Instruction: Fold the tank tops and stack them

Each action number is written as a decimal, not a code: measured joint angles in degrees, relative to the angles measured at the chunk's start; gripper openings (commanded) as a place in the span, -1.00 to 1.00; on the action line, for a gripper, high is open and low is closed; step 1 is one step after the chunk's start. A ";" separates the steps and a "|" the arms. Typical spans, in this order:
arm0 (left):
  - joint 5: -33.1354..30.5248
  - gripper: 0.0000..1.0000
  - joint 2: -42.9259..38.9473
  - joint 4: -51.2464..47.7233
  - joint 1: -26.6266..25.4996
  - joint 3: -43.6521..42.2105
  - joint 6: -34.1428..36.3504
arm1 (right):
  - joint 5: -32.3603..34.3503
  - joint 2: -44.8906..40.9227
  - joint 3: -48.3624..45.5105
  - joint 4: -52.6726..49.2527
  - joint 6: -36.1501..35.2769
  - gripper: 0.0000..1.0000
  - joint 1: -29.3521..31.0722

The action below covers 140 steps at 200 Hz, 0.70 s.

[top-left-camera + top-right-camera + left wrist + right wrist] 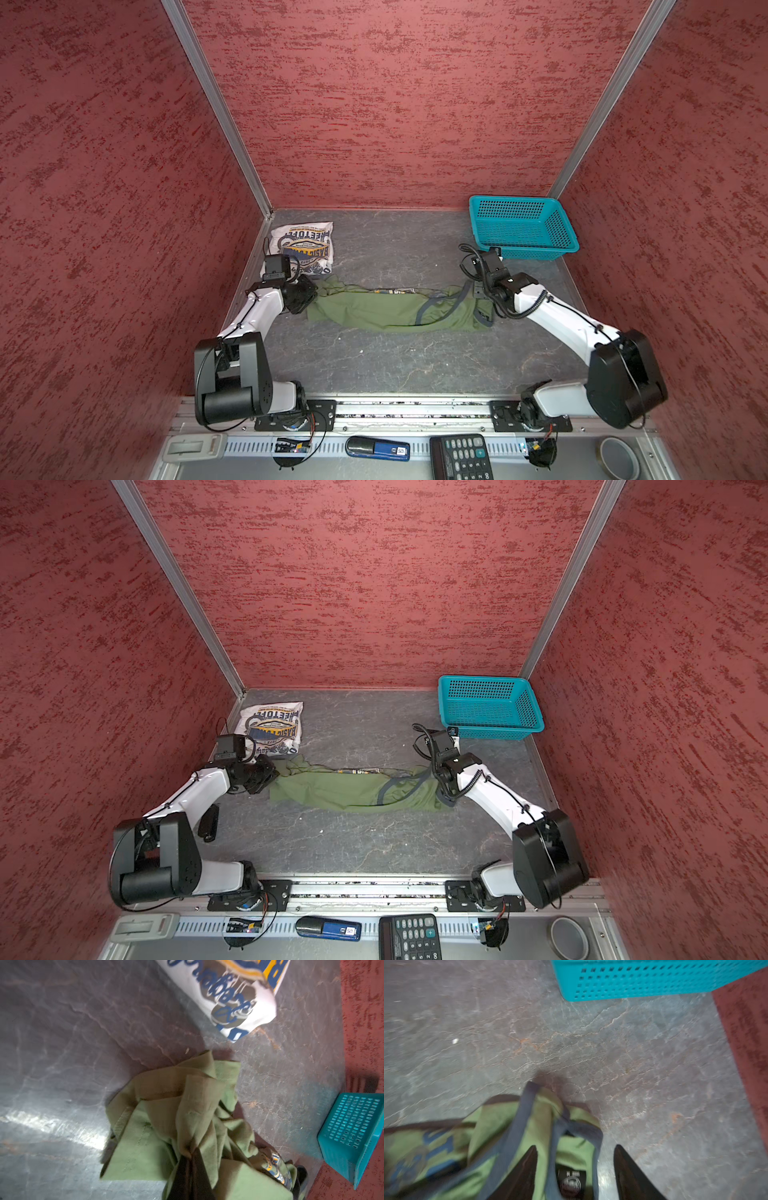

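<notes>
Olive tank top (386, 313) is the biggest item. In both top views it is a long rumpled strip across the centre of the frame, on the grey tabletop (395, 365). Hem end sits at centre left, neck and armhole end with grey trim at centre right. Looks folded lengthwise once, loosely; edges are uneven and a sliver of badge print shows along the upper edge.

Teal basket (536, 249) is upper right of the tabletop, against the back wall. Empty, well apart from both shirts.

White tank top (303, 245) is upper left of the tabletop, near the corner. It is a compact rectangle with the print up, so it reads as already folded. The olive hem end lies just beside its lower edge.

Left gripper (191, 1176) at centre left: fingers pressed together, pinching a bunched wad of olive hem cloth.

Right gripper (576, 1147) at centre right: jaws spread, neckline trim and label lying loose between them, nothing clamped.

Calculator (461, 457) is on the bottom rail, not involved.

Progress, my judgement: about halfway. One shirt is done. The olive one still needs tidying, a crosswise fold from the strap end toward the hem, then placing on the white one. The stack is not started.
</notes>
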 measured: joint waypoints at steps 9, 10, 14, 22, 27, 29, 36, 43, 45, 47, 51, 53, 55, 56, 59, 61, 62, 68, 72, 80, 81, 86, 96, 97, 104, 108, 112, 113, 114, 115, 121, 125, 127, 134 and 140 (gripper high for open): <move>-0.11 -1.00 -1.16 0.13 -0.04 -1.20 0.02 | -0.24 -2.80 0.20 -1.38 0.83 0.17 2.08; -0.13 -1.00 -1.27 0.15 -0.04 -1.29 0.02 | -0.31 -2.99 0.24 -1.46 0.92 0.16 2.29; -0.17 -1.00 -1.99 0.26 -0.04 -1.81 0.02 | -0.48 -4.13 0.44 -2.10 1.40 0.13 3.52; -0.48 -1.00 -3.43 0.35 -0.04 -2.73 0.02 | -1.51 -5.99 0.92 -2.84 2.45 0.06 6.12; -0.59 -1.00 -4.28 0.39 -0.04 -3.15 0.02 | -2.56 -6.82 1.09 -2.82 2.93 0.02 7.72; -0.68 -1.00 -4.61 0.44 -0.02 -3.32 0.02 | -3.15 -7.10 1.11 -2.78 3.39 0.01 8.33; -0.87 -1.00 -5.81 0.52 -0.02 -3.74 0.00 | -5.18 -7.85 1.14 -2.36 4.37 -0.02 10.47; -0.96 -1.00 -6.84 0.81 -0.02 -4.04 0.00 | -7.48 -8.04 0.98 -1.60 5.51 -0.06 12.79; -0.98 -1.00 -7.13 0.92 -0.02 -4.13 0.00 | -8.22 -7.96 0.92 -1.22 5.84 -0.06 13.42; -0.96 -1.00 -7.30 1.01 -0.02 -4.17 0.00 | -8.94 -7.89 0.81 -0.83 6.14 -0.07 14.03; -1.01 -1.00 -7.78 1.18 -0.02 -4.28 0.00 | -10.12 -7.63 0.57 -0.02 6.86 -0.08 14.97; -1.01 -1.00 -8.00 1.29 -0.02 -4.33 0.00 | -10.80 -7.37 0.42 0.44 7.17 -0.09 15.61; -1.01 -1.00 -8.22 1.38 -0.02 -4.35 0.00 | -11.50 -7.19 0.26 0.87 7.56 -0.09 16.17; -1.01 -1.00 -8.31 1.40 -0.02 -4.37 -0.02 | -11.67 -7.10 0.20 1.07 7.67 -0.10 16.33; -1.03 -1.00 -8.52 1.49 -0.02 -4.39 -0.02 | -12.85 -6.43 -0.09 1.90 8.24 -0.11 17.11; -1.01 -1.00 -8.74 1.57 -0.02 -4.42 -0.02 | -13.27 -6.08 -0.22 2.40 8.66 -0.11 17.59; -1.01 -1.00 -8.79 1.60 -0.02 -4.42 -0.02 | -13.53 -5.97 -0.28 2.58 8.74 -0.11 17.75; -1.03 -1.00 -9.16 1.75 -0.02 -4.44 -0.02 | -15.47 -4.46 -0.79 4.28 9.70 -0.13 19.06; -1.05 -1.00 -9.40 1.86 -0.02 -4.44 -0.02 | -16.61 -3.21 -1.16 5.53 10.34 -0.14 19.85; -1.05 -1.00 -9.62 2.03 -0.02 -4.44 -0.02 | -18.49 -0.85 -1.81 7.72 11.41 -0.16 21.09; -1.05 -1.00 -9.66 2.08 -0.02 -4.44 -0.02 | -18.84 -0.44 -1.95 8.07 11.61 -0.16 21.31; -1.05 -1.00 -9.75 2.12 -0.02 -4.44 -0.02 | -19.85 1.22 -2.32 9.33 12.20 -0.18 21.88; -1.03 -1.00 -9.79 2.19 -0.02 -4.44 -0.02 | -21.88 4.42 -2.89 11.67 13.35 -0.20 22.88; -1.03 -1.00 -9.79 2.19 -0.02 -4.44 -0.02 | -21.97 4.61 -2.93 11.82 13.42 -0.21 22.93; -1.03 -1.00 -9.79 2.19 -0.02 -4.44 -0.02 | -23.08 6.43 -3.30 13.25 14.03 -0.23 23.39; -1.01 -1.00 -9.79 2.16 -0.02 -4.44 -0.02 | -23.69 7.45 -3.45 14.01 14.43 -0.24 23.63; -1.01 -1.00 -9.79 2.16 -0.02 -4.44 -0.02 | -24.02 8.22 -3.56 14.62 14.73 -0.26 23.71; -1.01 -1.00 -9.81 2.16 -0.02 -4.44 -0.02 | -24.17 8.48 -3.58 14.82 14.80 -0.26 23.74; -1.01 -1.00 -9.79 2.16 -0.02 -4.44 -0.02 | -24.28 8.61 -3.61 14.91 14.84 -0.26 23.76; -0.98 -1.00 -9.81 2.19 -0.02 -4.44 0.00 | -24.44 8.85 -3.63 15.15 14.99 -0.26 23.80; -0.98 -1.00 -9.81 2.19 -0.02 -4.44 -0.02 | -24.72 9.86 -3.72 16.00 15.43 -0.28 23.91; -0.98 -1.00 -9.81 2.16 -0.02 -4.44 -0.02 | -24.90 10.49 -3.82 16.52 15.72 -0.28 23.91; -0.98 -1.00 -9.81 2.19 -0.02 -4.44 -0.02 | -24.98 10.78 -3.85 16.83 15.87 -0.28 23.91; -0.98 -1.00 -9.86 2.19 -0.02 -4.44 -0.02 | -25.07 11.52 -4.00 17.46 16.33 -0.28 23.93; -0.98 -1.00 -9.88 2.16 -0.02 -4.44 -0.04 | -25.07 11.98 -4.13 17.94 16.61 -0.27 23.93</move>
